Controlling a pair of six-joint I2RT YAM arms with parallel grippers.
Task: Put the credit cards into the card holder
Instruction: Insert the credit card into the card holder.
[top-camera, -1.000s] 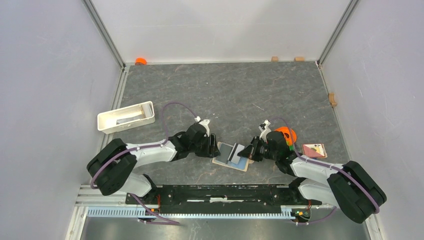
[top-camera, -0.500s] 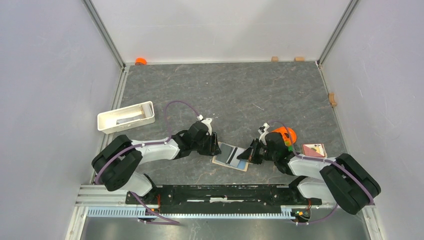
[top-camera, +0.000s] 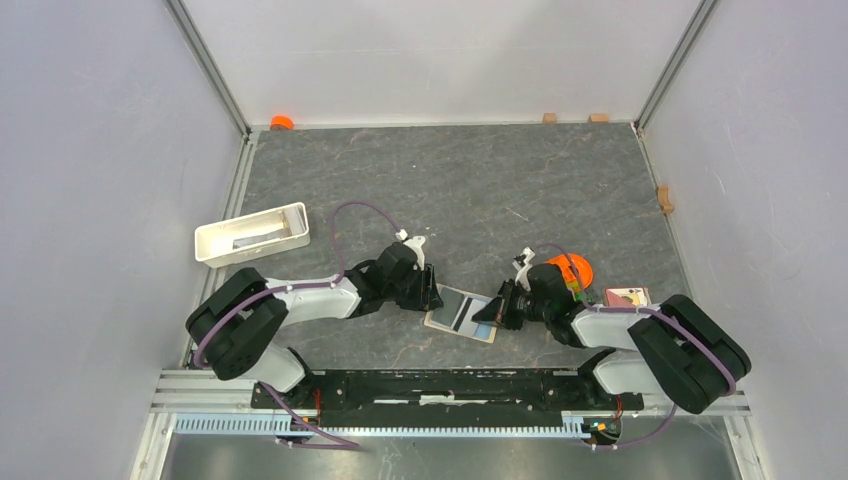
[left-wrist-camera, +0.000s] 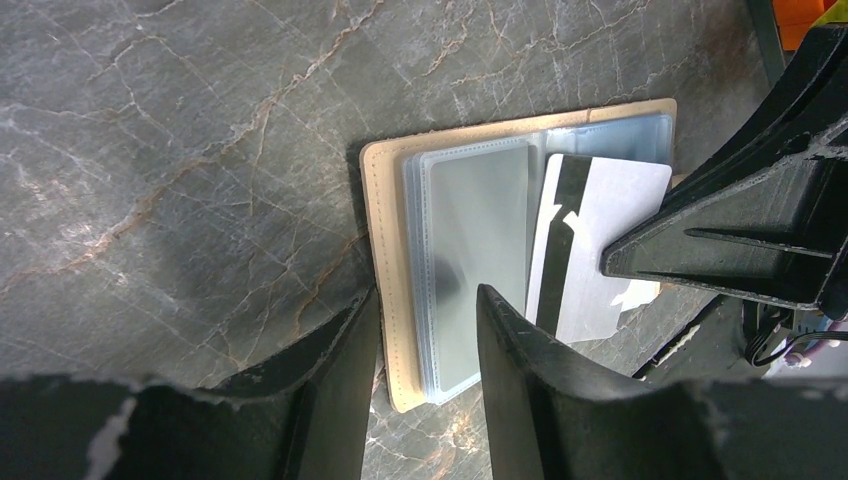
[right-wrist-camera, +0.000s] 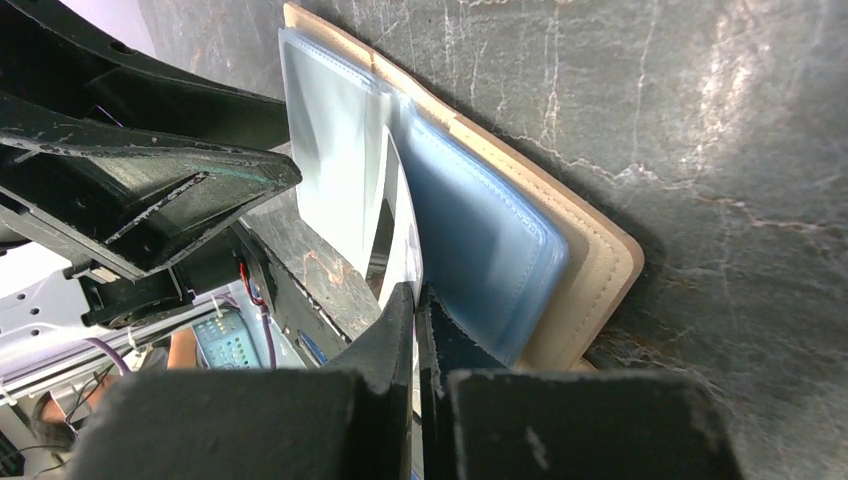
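Observation:
The beige card holder (top-camera: 448, 322) lies open on the table between my grippers, blue-grey pockets up; it also shows in the left wrist view (left-wrist-camera: 392, 215) and the right wrist view (right-wrist-camera: 595, 265). My right gripper (top-camera: 493, 308) is shut on the grey card with a dark stripe (left-wrist-camera: 598, 250), held tilted over the holder's right half; the card shows edge-on in the right wrist view (right-wrist-camera: 400, 225). My left gripper (left-wrist-camera: 425, 335) is open, its fingers straddling the holder's left edge. The pale card with reddish print (top-camera: 628, 297) lies just behind the right forearm. No blue card is distinguishable.
A white tray (top-camera: 212, 242) with something grey in it stands at the left. An orange object (top-camera: 572, 267) sits behind the right wrist. A small orange thing (top-camera: 282, 122) and small wooden blocks (top-camera: 549, 117) lie along the far and right walls.
My right gripper has moved a little toward the near side with the grey card. The left gripper has barely moved.

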